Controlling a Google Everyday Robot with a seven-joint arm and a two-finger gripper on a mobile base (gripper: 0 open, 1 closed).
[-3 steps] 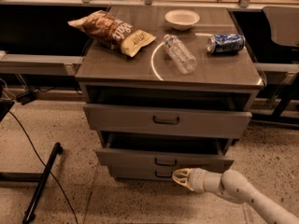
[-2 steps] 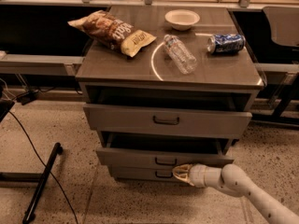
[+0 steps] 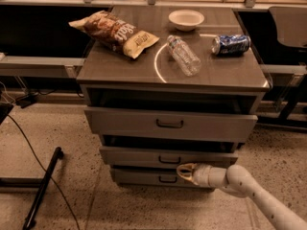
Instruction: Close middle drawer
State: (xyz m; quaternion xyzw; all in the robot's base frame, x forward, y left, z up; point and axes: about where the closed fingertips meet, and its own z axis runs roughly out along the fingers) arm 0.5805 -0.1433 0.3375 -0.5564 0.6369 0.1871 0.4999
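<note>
**Gripper up at the drawer's lower edge, push under way**

Nearest, low and right of centre: the gripper (image 3: 183,171), at the end of a pale arm (image 3: 249,190) reaching in from the lower right. Keeps its fingers drawn together to a blunt tip, holding nothing. Has crept forward over the last second, to the seam just under the middle drawer (image 3: 129,157). Looks to be touching that front's lower edge, just right of the bar handle (image 3: 169,160).

A shift inward to report in the drawer itself over that second. Stands pulled out partway, second of three, with a dark gap above it. Juts out less than the top drawer (image 3: 120,123) and more than the lowest. Reads, as a judgement, as approach done and push under way, so part of the task left.

Faces its front panel toward the camera. Runs its long axis left to right across the cabinet, level, with the handle parallel to it. Slides near to far, so probably calls for a straight shove away from the camera.

Farther back, on the tabletop (image 3: 105,68): a chip bag (image 3: 115,32), a bottle (image 3: 183,55) and a can (image 3: 231,45) on their sides, then a bowl (image 3: 186,18) at the rear.
</note>
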